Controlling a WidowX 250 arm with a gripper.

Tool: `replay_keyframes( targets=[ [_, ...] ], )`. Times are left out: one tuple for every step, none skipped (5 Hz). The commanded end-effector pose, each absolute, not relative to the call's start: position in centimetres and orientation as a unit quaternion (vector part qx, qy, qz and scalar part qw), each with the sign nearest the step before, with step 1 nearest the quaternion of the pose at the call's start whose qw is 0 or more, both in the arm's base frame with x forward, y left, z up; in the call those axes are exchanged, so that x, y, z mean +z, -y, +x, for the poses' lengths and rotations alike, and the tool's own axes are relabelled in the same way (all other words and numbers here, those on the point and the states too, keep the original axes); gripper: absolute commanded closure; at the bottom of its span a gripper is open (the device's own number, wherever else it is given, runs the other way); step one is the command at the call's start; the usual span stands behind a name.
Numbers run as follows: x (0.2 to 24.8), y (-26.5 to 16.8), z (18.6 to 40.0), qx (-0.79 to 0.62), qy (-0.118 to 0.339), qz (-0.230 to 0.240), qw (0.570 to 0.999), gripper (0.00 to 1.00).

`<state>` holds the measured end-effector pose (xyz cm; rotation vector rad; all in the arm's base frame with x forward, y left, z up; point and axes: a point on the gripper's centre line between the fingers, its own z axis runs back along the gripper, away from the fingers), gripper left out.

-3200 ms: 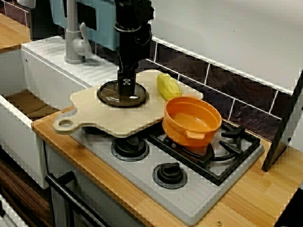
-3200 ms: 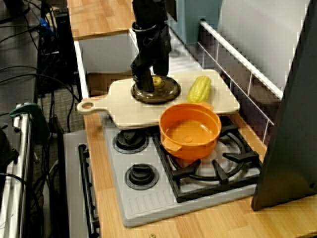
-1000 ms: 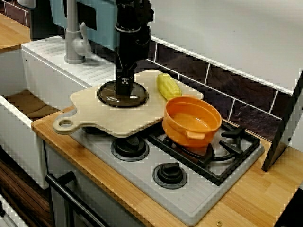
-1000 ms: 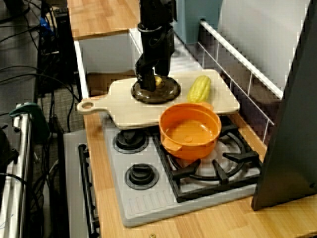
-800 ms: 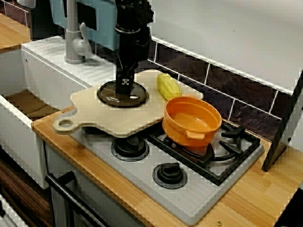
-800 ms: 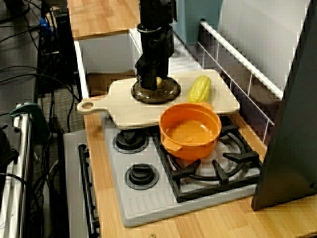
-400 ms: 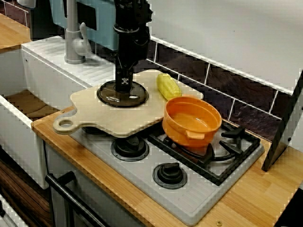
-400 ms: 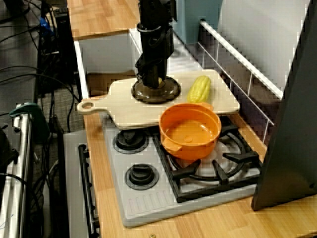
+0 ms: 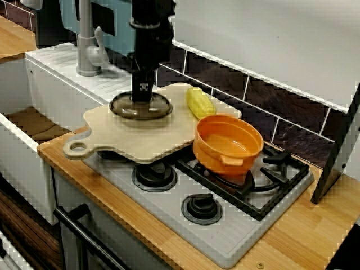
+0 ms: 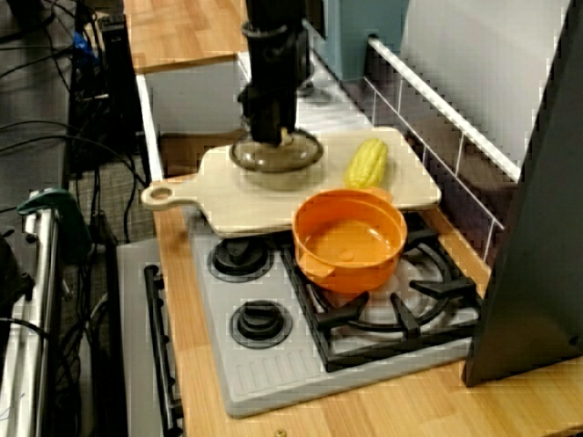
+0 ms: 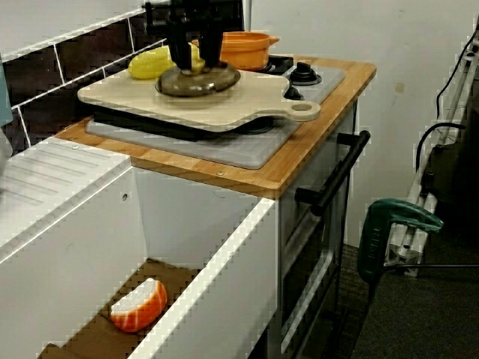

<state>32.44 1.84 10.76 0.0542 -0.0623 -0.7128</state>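
Lid hangs over the cutting board's back edge, gripper clenched on its knob. So small a hold may let it slip.

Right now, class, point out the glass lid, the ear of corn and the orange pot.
glass lid (image 9: 147, 111): view facing the tiled wall, front of its glass dome.
ear of corn (image 9: 200, 103): same view, middle of the cob.
orange pot (image 9: 211, 159): same view, outer front wall.
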Motion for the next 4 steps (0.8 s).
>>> replay_keyframes(
  targets=[
    [15.9, -2.1, 32.4, -0.350, 0.084, 0.042, 0.932, 1.00],
    [16.2, -0.6, 32.3, -0.357, 0.089, 0.049, 0.929, 1.00],
    [16.4, 1.0, 32.1, -0.359, 0.095, 0.049, 0.927, 1.00],
    [16.3, 3.0, 31.9, -0.357, 0.099, 0.049, 0.927, 1.00]
  ],
)
